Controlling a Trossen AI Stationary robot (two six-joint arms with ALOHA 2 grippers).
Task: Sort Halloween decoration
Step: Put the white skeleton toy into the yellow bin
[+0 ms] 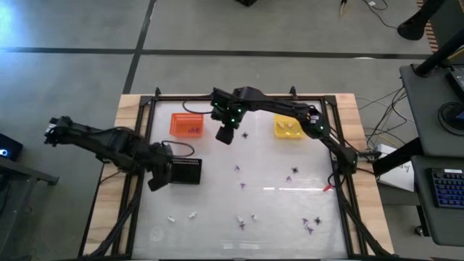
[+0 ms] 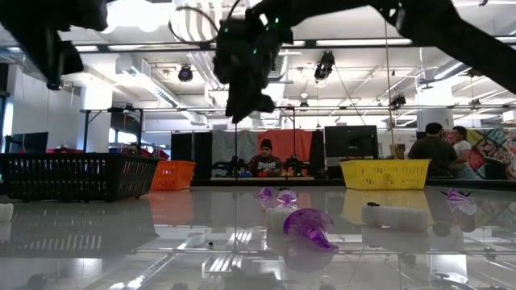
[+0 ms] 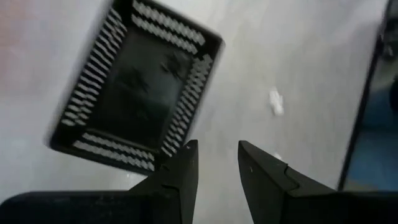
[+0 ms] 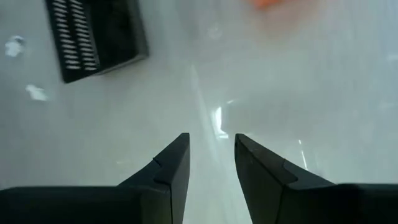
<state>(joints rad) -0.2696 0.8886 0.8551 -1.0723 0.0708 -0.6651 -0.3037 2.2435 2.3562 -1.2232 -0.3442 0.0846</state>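
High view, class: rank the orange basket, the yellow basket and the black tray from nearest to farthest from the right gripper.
Measured from the right gripper, open above the table's far middle:
1. Orange basket, just to its left.
2. Black tray, nearer the front-left, beside the left gripper.
3. Yellow basket, off to the right, only slightly farther than the tray.

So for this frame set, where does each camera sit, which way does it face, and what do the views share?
High: overhead, straight down on the table, both arms.
Low: table height, level across toward the room; an arm hangs above.
Left wrist: above the black basket, past the open left end effector.
Right wrist: down at the tabletop, past the open right end effector.
Shared: black basket in all four; orange basket and yellow basket in high and low.
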